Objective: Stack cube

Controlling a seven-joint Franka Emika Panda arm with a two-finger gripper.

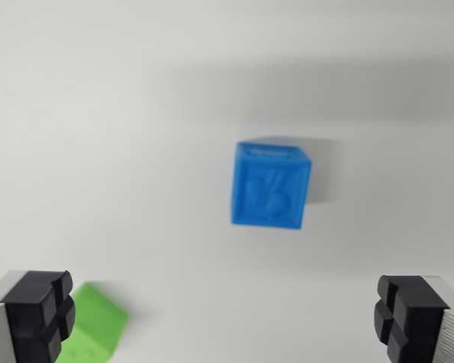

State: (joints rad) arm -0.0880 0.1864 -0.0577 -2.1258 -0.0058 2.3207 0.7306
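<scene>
The gripper point(227, 321) hangs above the table point(98, 136) with its jaws wide apart and nothing between them, probably because no cube is picked yet. The blue cube point(270, 184) sits clear of the pads at about 3 o'clock from centre. The green cube point(97, 329) lies at 7 o'clock, partly behind the left pad point(39, 314). The table is plain white, shadowed along 12 o'clock; no room shows.

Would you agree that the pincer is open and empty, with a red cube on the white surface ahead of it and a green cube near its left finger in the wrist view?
Not quite: the cube ahead is blue, not red, as the wrist view shows. The rest holds: the pincer is open and empty, and the green cube sits by the finger at the wrist view's left, on the white surface.
</scene>
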